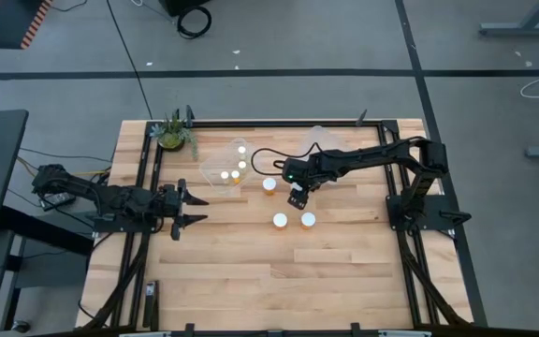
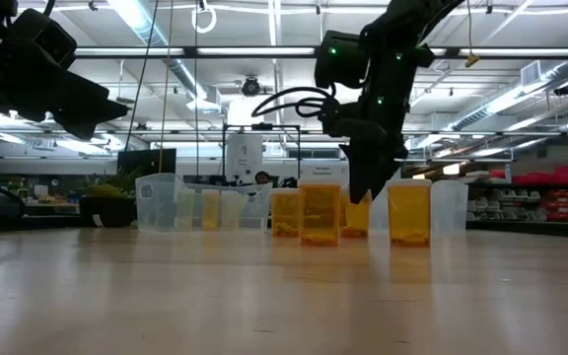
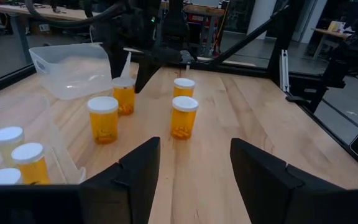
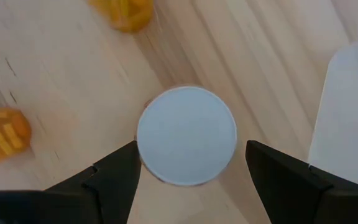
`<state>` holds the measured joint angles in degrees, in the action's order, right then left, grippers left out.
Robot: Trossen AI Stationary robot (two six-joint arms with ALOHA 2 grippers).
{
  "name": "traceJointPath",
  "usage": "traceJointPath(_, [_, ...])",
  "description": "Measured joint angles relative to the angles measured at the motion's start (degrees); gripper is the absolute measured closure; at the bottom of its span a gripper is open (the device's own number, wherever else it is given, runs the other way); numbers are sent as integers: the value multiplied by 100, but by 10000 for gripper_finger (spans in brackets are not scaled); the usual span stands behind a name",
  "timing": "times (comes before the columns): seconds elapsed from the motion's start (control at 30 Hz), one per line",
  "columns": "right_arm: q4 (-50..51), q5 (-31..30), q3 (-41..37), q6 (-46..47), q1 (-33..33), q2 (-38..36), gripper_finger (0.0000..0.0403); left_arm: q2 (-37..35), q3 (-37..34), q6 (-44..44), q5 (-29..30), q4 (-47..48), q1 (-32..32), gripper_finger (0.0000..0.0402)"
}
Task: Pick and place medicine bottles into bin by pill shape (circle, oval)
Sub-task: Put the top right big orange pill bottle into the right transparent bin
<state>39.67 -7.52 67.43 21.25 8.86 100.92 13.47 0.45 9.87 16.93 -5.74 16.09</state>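
Four orange medicine bottles with white caps stand upright on the wooden table: one (image 1: 269, 184), one (image 1: 280, 221), one (image 1: 308, 220), and a fourth (image 4: 186, 135) under my right gripper. My right gripper (image 4: 191, 150) is open and points down over this fourth bottle, one finger on each side of its cap. In the low view its fingers (image 2: 368, 182) reach down at the bottle (image 2: 358, 219). My left gripper (image 1: 190, 208) is open and empty at the table's left. It points level toward the bottles.
A clear bin (image 1: 219, 174) at the far middle holds four white-capped bottles (image 1: 241, 148). A second clear bin (image 1: 318, 140) stands to its right, close behind my right arm. A small potted plant (image 1: 172, 133) sits at the far left corner.
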Motion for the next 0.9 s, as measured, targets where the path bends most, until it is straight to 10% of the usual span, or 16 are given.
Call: traceJointPath(0.9, [-93, -10, 105, -392, 42, 0, 166, 0, 0, 0, -2, 0, 1, 208])
